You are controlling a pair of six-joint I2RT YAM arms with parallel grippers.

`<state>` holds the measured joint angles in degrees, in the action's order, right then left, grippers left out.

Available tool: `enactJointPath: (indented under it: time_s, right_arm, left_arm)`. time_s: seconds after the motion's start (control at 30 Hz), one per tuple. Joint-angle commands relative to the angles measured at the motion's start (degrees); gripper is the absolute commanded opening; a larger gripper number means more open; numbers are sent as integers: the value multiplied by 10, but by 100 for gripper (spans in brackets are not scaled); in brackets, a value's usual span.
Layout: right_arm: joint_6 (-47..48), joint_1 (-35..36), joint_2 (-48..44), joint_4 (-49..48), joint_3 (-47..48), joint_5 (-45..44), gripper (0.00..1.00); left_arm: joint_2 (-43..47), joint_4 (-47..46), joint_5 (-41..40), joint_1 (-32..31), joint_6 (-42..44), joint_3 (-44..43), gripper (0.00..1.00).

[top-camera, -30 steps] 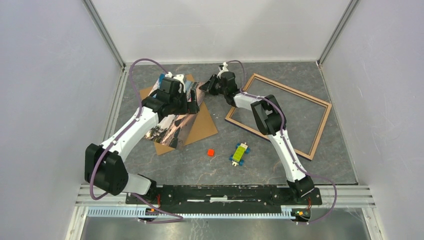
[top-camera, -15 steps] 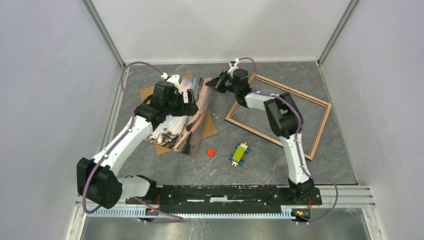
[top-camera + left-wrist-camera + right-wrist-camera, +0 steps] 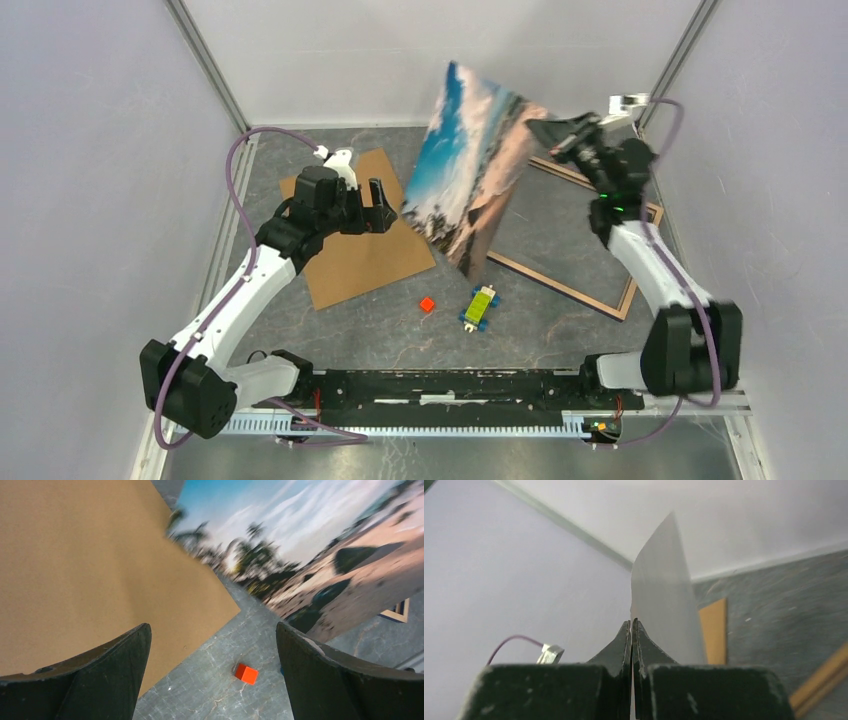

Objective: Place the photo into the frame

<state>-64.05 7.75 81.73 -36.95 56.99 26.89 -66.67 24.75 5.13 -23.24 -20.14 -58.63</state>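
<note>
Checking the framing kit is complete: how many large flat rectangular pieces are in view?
3: the photo, held up by the right gripper; the frame, lying flat at right; the brown backing board, flat at left. Nothing suggests another hidden.

Worktop (image 3: pixel 400 335): grey marbled surface, enclosed by pale walls (image 3: pixel 90 150) on the left, far and right sides.

Brown backing board (image 3: pixel 365 255): lies flat on the left-far portion, set askew to the worktop edges. Its upper face is plain and unmarked.

Small orange-red cube (image 3: pixel 425 303): rests on bare worktop near the board's near-right corner, not touching it.

Yellow-green block on a blue base (image 3: pixel 480 305): lies just right of the cube, apart from it, turned diagonally.
</note>
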Motion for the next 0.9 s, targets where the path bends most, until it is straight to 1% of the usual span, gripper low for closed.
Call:
enactJointPath:
  time_s: [0.0, 0.1, 0.13, 0.2, 0.27, 0.37, 0.43, 0.5, 0.53, 0.6, 0.7, 0.73, 0.8, 0.87]
  right_arm:
    - [73, -121, -144, 160, -25, -7, 0]
    - [151, -218, -204, 297, 19, -2, 0]
    - [181, -252, -216, 350, 51, -3, 0]
    - [267, -290, -225, 458, 127, -28, 0]
    - [349, -296, -216, 576, 222, -92, 0]
    - [432, -295, -181, 680, 368, -157, 0]
    - [468, -294, -153, 714, 454, -161, 0]
    - [493, -284, -129, 748, 507, -167, 0]
    - [507, -269, -114, 772, 528, -185, 0]
    - [534, -211, -94, 802, 537, -251, 0]
    - [567, -70, -72, 819, 493, -408, 0]
    - [568, -26, -66, 819, 466, -454, 0]
    - [568, 41, -66, 800, 395, -537, 0]
    - [572, 108, -71, 756, 304, -619, 0]
  left_arm:
    - [21, -31, 31, -1, -27, 6, 100]
    - [22, -31, 40, -1, -30, 6, 100]
    - [23, -31, 44, -2, -31, 6, 100]
    - [25, -31, 51, -4, -34, 5, 100]
    - [26, -30, 52, -8, -34, 5, 100]
    - [21, -26, 51, -14, -35, 2, 100]
    - [18, -27, 55, -17, -37, 1, 100]
    - [15, -24, 54, -18, -36, -1, 100]
    - [15, -22, 53, -18, -36, -2, 100]
    - [12, -18, 51, -19, -34, -4, 100]
    - [10, -12, 41, -18, -30, -9, 100]
    - [9, -12, 38, -18, -29, -8, 100]
    - [10, -8, 32, -18, -26, -8, 100]
    - [11, -5, 23, -16, -22, -9, 100]
